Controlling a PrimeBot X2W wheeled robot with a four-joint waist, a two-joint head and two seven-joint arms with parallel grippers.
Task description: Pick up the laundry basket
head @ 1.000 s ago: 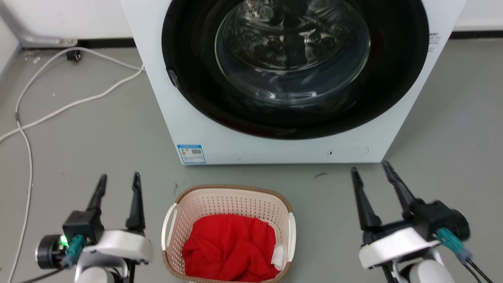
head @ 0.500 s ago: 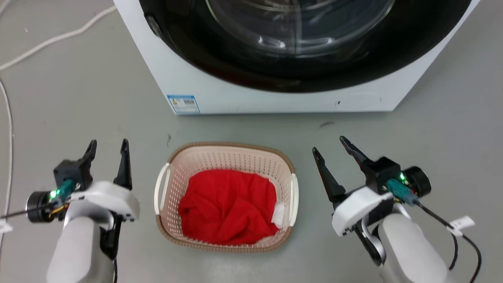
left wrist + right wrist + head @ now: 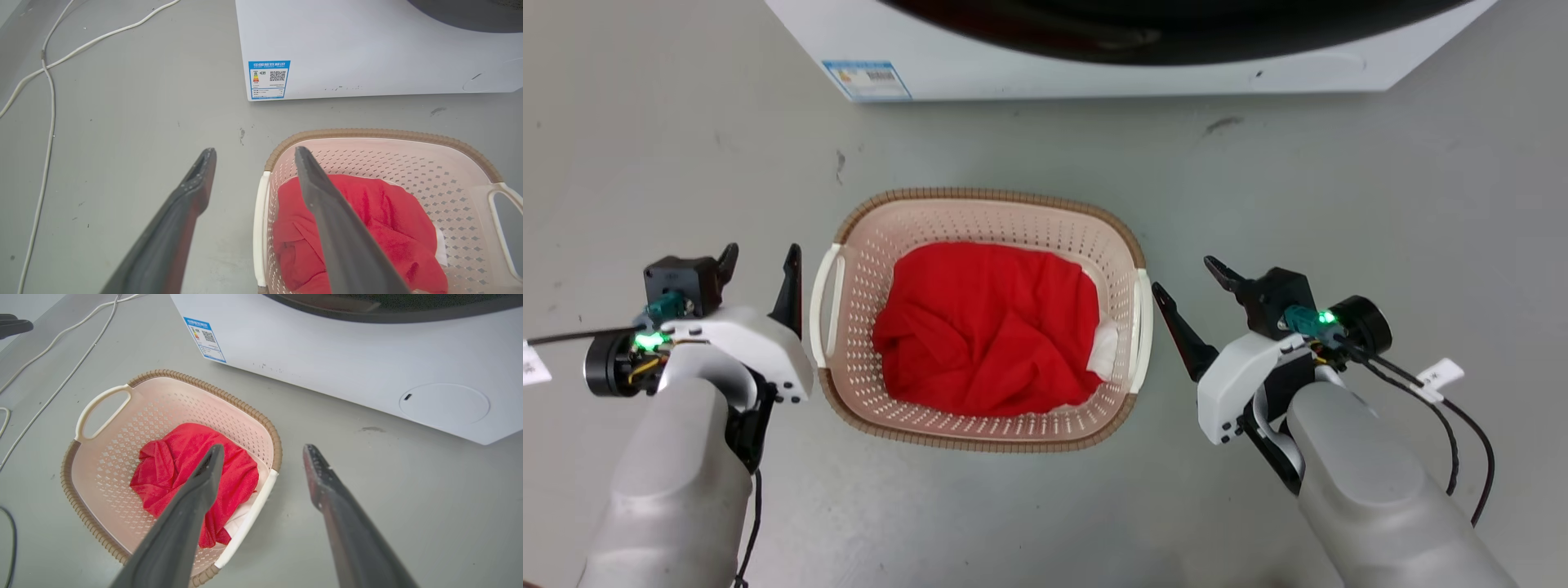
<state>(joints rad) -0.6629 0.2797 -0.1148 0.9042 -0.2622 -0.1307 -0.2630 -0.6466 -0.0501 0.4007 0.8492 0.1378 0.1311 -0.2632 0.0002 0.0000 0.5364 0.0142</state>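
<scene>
Grey floor (image 3: 686,163) carries the laundry basket (image 3: 980,197), in front of the washing machine (image 3: 1094,77), a red cloth (image 3: 988,327) inside. It looks light, stiff plastic; the white side handles (image 3: 818,302) are the hold. Both spread wide and empty, the left gripper (image 3: 761,253) and right gripper (image 3: 1183,275) now flank those handles closer than half a second ago.

White washing machine (image 3: 367,45) with a blue label (image 3: 269,79) stands on grey floor (image 3: 122,143), white cable (image 3: 51,106) nearby
</scene>
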